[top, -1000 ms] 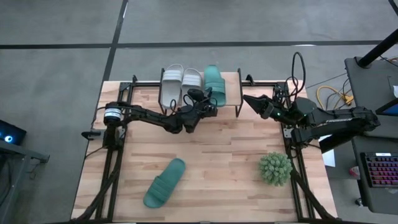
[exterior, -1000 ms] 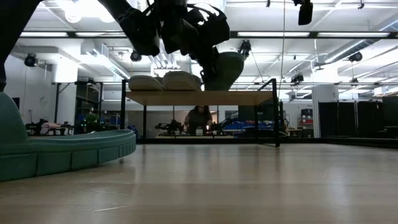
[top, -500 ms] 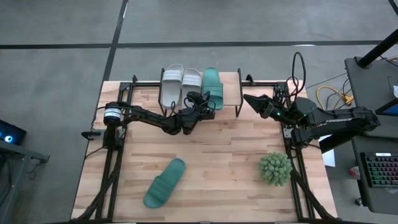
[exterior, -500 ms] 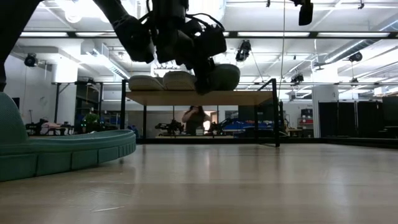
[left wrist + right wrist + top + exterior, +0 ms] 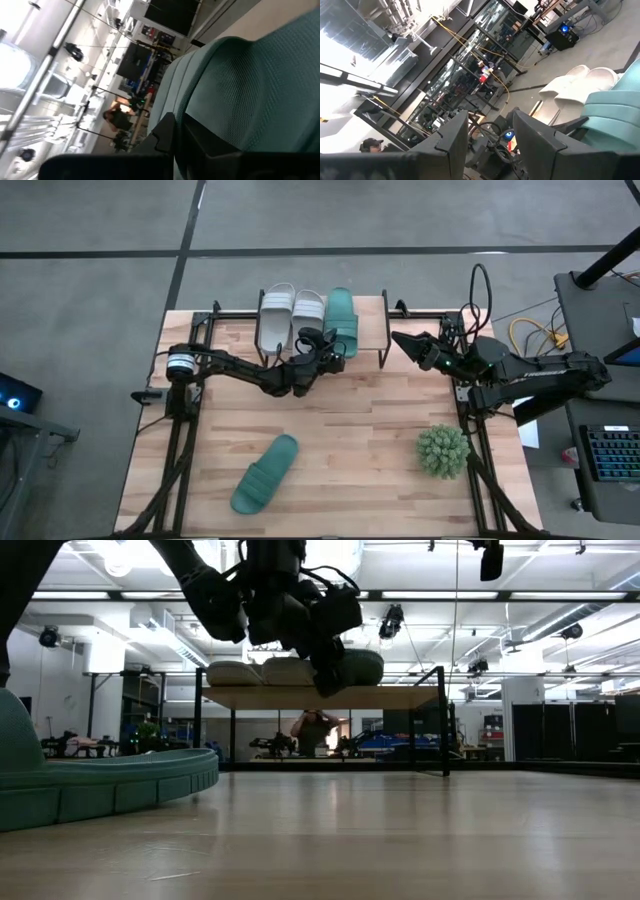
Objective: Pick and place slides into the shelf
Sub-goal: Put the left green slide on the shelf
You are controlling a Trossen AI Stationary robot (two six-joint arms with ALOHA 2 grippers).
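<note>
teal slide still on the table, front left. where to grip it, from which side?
Take the teal slide from straight above, across its narrow width, probably at the wide strap, the raised part jaws can close around. It lies flat, sole down, diagonally on the table with bare wood on every side, so the gripper should be turned square to its long axis. The left gripper, shut on the teal slide on the shelf, looks nearer.

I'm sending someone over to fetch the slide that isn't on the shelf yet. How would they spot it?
Start at the big wooden table. The small shelf at its far edge holds three slides, and a spiky green plant ball sits near the right corner. The loose slide lies alone at the near left: teal, flat on the tabletop, touching nothing.
</note>
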